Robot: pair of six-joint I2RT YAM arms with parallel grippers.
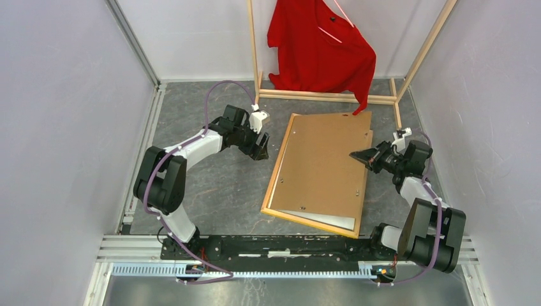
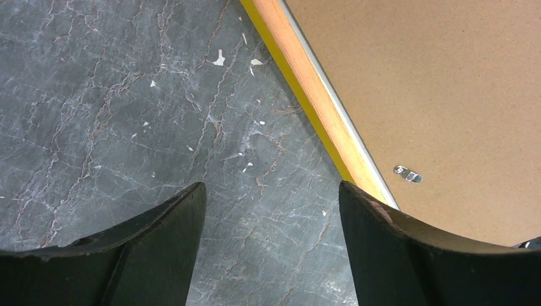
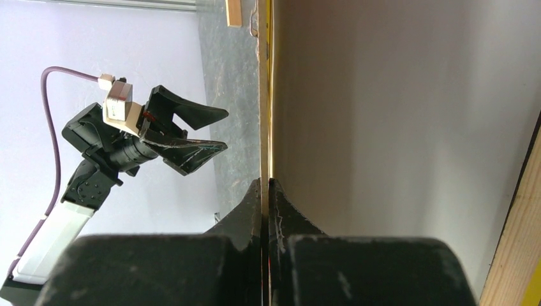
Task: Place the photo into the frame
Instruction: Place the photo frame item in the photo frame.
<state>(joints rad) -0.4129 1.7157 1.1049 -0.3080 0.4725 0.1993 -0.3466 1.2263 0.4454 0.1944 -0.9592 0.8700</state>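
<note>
Photo [image 1: 335, 220]: only a white strip shows at the near end of the frame [image 1: 279, 162], poking out from under the brown backing board [image 1: 322, 166]. No print side is visible. The frame lies back-up on the grey bench [image 1: 223, 185], with the wood rail up and a yellow edge showing along the outside. The board sits on top and is skewed, its far right corner overhanging the frame's rail.

Right end effector [image 1: 354, 155]: fully closed, pinching the board's right edge about halfway along. Right wrist view: the fingers [image 3: 252, 204] are pressed together on a thin sheet seen edge-on, with a pale shaded surface beside it and the frame's rail [image 3: 510, 242] at the picture's right edge. Can't tell whether the photo is caught in the pinch too.

Left end effector [image 1: 261, 153]: wide open and empty, over bare bench just left of the frame's left rail [image 2: 319, 102], apart from it. A small metal clip [image 2: 407, 173] sits on the board near that rail.

Far end: a wooden rack [image 1: 325, 95] with a red shirt [image 1: 316, 51], its hem hanging near the board's far right corner.
</note>
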